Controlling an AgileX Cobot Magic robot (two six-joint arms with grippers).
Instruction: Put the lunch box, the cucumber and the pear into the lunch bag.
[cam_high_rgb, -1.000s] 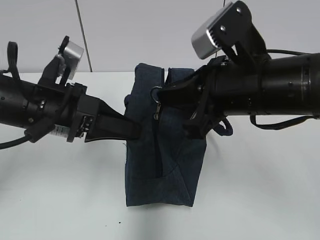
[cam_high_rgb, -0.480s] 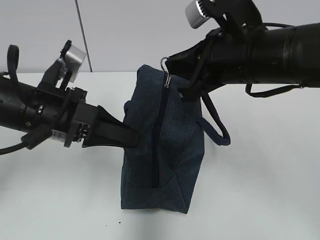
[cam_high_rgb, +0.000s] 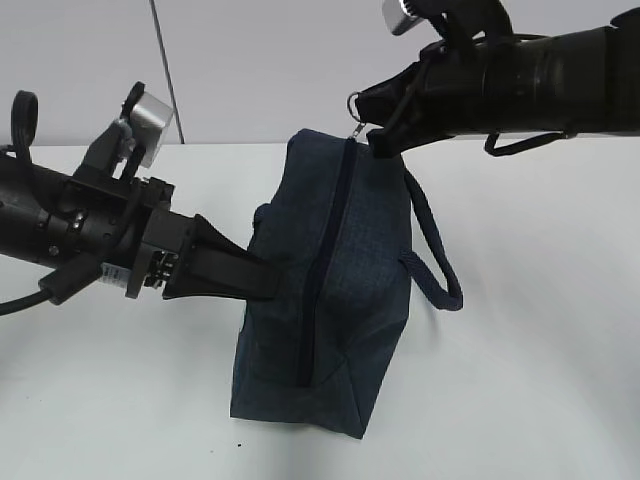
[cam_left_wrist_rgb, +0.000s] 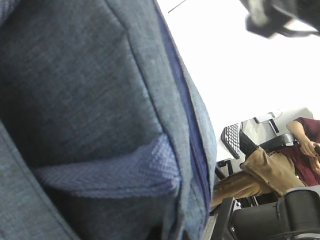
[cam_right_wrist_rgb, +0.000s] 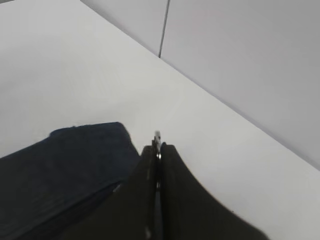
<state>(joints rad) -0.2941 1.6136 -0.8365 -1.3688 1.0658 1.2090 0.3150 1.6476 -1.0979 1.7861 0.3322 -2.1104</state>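
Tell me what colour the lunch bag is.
Dark navy blue, woven fabric; the lunch bag shows best in the exterior view.

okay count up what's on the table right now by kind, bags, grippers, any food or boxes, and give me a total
Bags: 1, the navy lunch bag, zipper closed along the part that shows.
Grippers: 2, the left gripper clamped on the bag's side, the right gripper pinching the ring pull.
Food or boxes: 0 in view.
Total: 3
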